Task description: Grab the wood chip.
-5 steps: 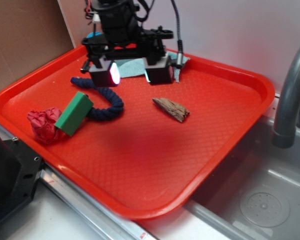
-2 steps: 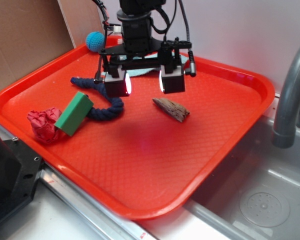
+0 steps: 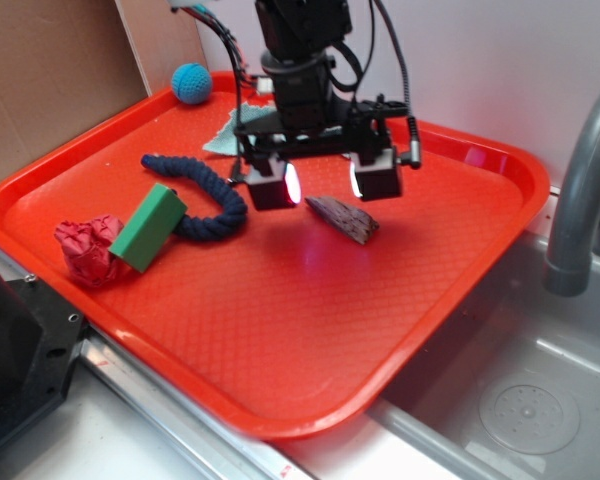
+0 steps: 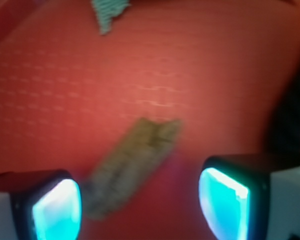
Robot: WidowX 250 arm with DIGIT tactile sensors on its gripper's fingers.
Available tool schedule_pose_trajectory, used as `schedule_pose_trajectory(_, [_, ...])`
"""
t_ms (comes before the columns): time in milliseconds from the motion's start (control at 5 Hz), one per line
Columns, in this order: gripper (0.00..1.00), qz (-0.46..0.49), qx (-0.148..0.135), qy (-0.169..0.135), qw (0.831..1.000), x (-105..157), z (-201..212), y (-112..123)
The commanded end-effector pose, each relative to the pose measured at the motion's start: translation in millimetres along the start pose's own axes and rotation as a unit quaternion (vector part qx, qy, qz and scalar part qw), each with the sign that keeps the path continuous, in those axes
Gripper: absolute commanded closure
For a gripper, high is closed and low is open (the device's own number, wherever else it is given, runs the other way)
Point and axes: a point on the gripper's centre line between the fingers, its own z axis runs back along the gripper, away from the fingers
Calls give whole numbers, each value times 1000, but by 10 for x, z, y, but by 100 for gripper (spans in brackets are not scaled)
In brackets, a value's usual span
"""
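Observation:
The wood chip (image 3: 344, 218), a brown wedge-shaped sliver, lies flat near the middle of the red tray (image 3: 280, 330). My gripper (image 3: 326, 184) hangs open just above it, one finger to its left and one to its right. In the wrist view the blurred chip (image 4: 131, 165) lies slantwise between the two glowing fingers, closer to the left one. The gripper (image 4: 140, 207) holds nothing.
A green block (image 3: 148, 227) leans on a red crumpled cloth (image 3: 88, 247) at the tray's left. A dark blue rope (image 3: 202, 197) curls beside it. A blue ball (image 3: 191, 82) and teal cloth (image 3: 225, 140) lie at the back. A sink and faucet (image 3: 580, 200) are to the right.
My gripper has moved right and forward from the tray's back, over the rope's end, until it hangs above the wood chip. It stays open. The objects have not moved.

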Motion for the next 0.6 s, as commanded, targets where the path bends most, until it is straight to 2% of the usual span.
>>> schedule_pose_trajectory(0, [11,27,17,5,999,57,-224,-144])
schedule_pose_trajectory(200, [100,35,46,19,998,28,-342,-155])
schedule_pose_trajectory(400, [100,-4,55,16,998,-12,-14,-33])
